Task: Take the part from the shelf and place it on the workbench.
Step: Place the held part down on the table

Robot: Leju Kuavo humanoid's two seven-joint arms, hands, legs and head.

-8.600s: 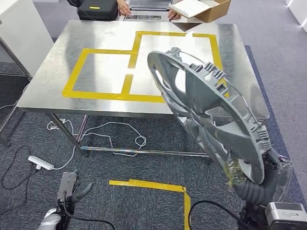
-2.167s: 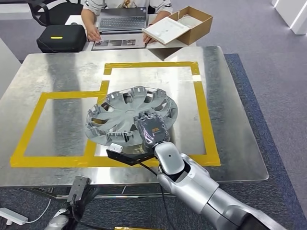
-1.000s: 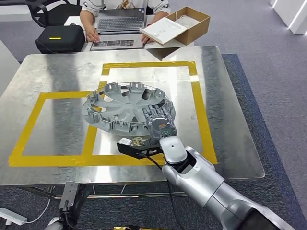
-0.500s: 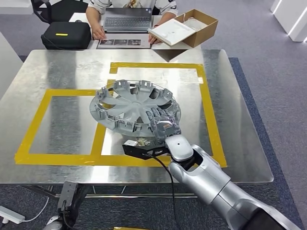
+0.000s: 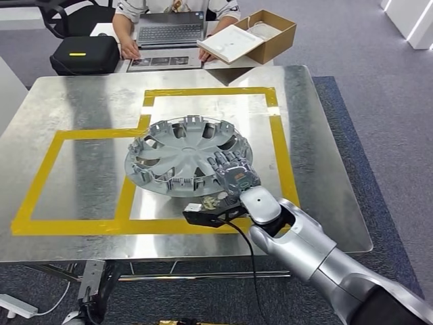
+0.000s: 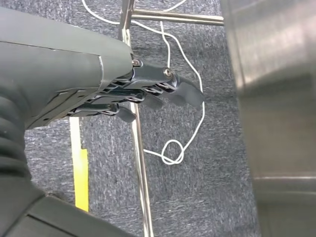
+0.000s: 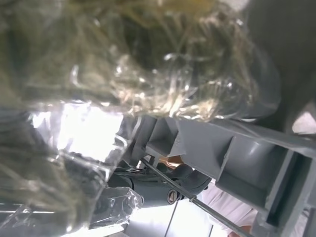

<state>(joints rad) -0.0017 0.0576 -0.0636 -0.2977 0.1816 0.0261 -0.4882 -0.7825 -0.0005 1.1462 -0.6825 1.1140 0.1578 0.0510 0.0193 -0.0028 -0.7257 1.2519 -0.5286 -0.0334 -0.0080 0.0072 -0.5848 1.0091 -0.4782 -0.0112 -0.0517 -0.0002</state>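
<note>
**One hubcap over the yellow tape, right hand on its rim**

One grey hubcap (image 5: 188, 158) sits before us near the middle of the steel desk (image 5: 327, 169), ribbed inner side up, straddling the yellow tape outline (image 5: 283, 159). Our right hand (image 5: 235, 175) holds it at the rim nearest the desk's front edge, fingers (image 5: 224, 162) laid over the top; whether the far rim touches the steel, we cannot tell. From the right wrist we see grey ribs and crinkled clear film pressed close. Our left hand (image 6: 149, 91) hangs below the desk's front edge, empty, fingers nearly straight and only slightly apart, above carpet and a white cable (image 6: 175, 148). Beyond the desk's far edge a person (image 5: 128, 40) works at a laptop (image 5: 171, 30), a black case (image 5: 84, 54) to one side, an open cardboard box (image 5: 265, 27) to the other.
</note>
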